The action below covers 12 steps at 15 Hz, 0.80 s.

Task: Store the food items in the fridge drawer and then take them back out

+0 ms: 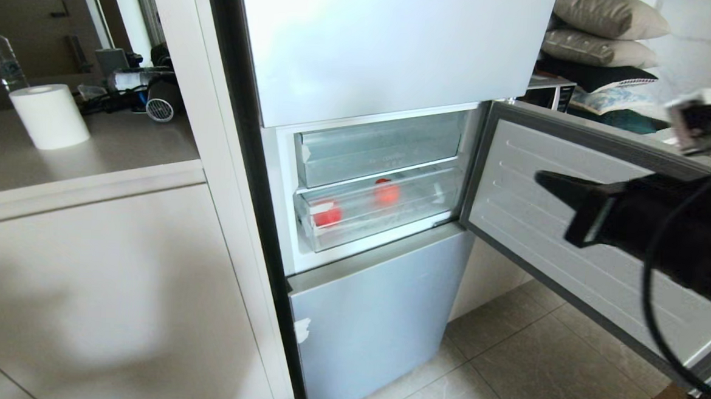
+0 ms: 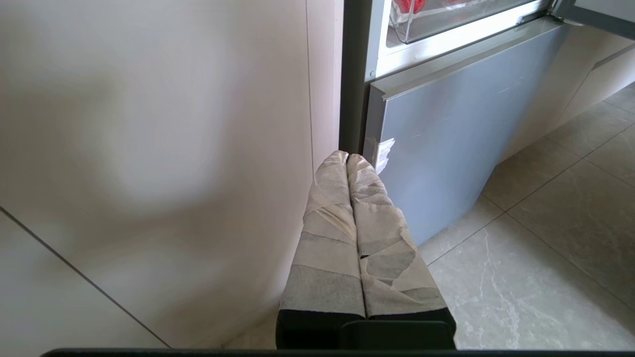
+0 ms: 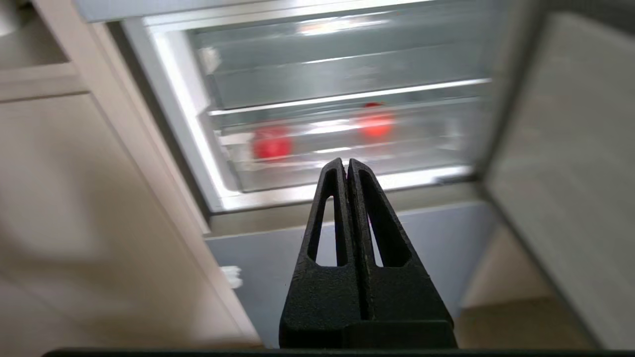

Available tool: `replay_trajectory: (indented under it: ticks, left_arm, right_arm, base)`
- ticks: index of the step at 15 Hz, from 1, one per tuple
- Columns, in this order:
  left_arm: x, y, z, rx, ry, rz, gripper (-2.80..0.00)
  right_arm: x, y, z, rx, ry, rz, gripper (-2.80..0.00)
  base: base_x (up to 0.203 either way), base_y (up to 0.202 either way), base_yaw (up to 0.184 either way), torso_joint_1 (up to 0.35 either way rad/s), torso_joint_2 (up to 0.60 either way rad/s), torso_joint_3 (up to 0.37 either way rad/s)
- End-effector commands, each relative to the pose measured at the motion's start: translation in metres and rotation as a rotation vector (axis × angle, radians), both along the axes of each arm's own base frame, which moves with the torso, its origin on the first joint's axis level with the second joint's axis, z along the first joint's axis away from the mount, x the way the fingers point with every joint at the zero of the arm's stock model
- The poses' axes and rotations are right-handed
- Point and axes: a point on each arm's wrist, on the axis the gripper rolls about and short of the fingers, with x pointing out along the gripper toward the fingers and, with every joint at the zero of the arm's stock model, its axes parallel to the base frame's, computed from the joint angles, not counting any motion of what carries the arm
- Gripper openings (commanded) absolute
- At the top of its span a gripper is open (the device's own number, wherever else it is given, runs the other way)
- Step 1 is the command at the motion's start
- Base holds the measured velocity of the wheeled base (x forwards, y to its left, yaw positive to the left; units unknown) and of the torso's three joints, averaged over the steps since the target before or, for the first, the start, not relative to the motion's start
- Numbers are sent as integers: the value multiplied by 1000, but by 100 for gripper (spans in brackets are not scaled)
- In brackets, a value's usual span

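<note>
Two small round red food items (image 1: 328, 214) (image 1: 386, 192) lie inside the clear fridge drawer (image 1: 415, 212), which sits pushed into the open middle compartment. My right gripper (image 1: 540, 178) hangs in the air to the right of the drawer, in front of the swung-open door, apart from everything. In the right wrist view the black gripper (image 3: 346, 161) is shut and empty, pointing at the drawer (image 3: 426, 144) with both red pieces (image 3: 271, 144) (image 3: 375, 124) behind its front wall. My left gripper (image 2: 347, 156), tape-wrapped and shut, is parked low beside the fridge's bottom door.
A shallower clear tray (image 1: 382, 146) sits above the drawer. The open middle door (image 1: 572, 235) stretches out to the right, under my right arm. A counter at the left holds a paper roll (image 1: 49, 116) and a bottle (image 1: 4, 59). Tiled floor (image 1: 535, 367) lies below.
</note>
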Motion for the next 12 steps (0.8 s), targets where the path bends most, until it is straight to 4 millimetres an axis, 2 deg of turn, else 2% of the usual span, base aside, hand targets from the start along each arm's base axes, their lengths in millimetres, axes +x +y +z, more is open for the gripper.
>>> replay_trajectory:
  ticks: [1, 3, 5, 6, 8, 9, 11, 12]
  left_arm:
    - [0, 0, 0, 0, 0, 1, -280]
    - [0, 0, 0, 0, 1, 1, -280]
    - [0, 0, 0, 0, 1, 1, -280]
    - [0, 0, 0, 0, 1, 1, -280]
    - [0, 0, 0, 0, 1, 1, -280]
    - [0, 0, 0, 0, 0, 1, -280]
    - [0, 0, 0, 0, 1, 1, -280]
    - [0, 0, 0, 0, 1, 1, -280]
  right_arm:
    - [-63, -52, 19, 33, -85, -142, -280]
    - [-98, -81, 13, 27, -93, -321, -280]
    - [-145, -93, -2, 8, -104, -428, -280]
    - [-169, -96, -14, -8, -101, -458, -280]
    - [-208, -101, -57, -68, -24, -488, -280]
    - [-215, -101, -80, -94, 30, -494, -280]
    - [-208, -100, -140, -167, 227, -469, -280]
    - [-205, -98, -164, -190, 308, -393, -280]
  base:
    - [0, 0, 0, 0, 0, 0]
    - [0, 0, 0, 0, 0, 0]
    - [0, 0, 0, 0, 0, 0]
    - [0, 0, 0, 0, 0, 0]
    - [0, 0, 0, 0, 0, 0]
    - [0, 0, 0, 0, 0, 0]
    - [0, 0, 0, 0, 0, 0]
    - [0, 0, 0, 0, 0, 0]
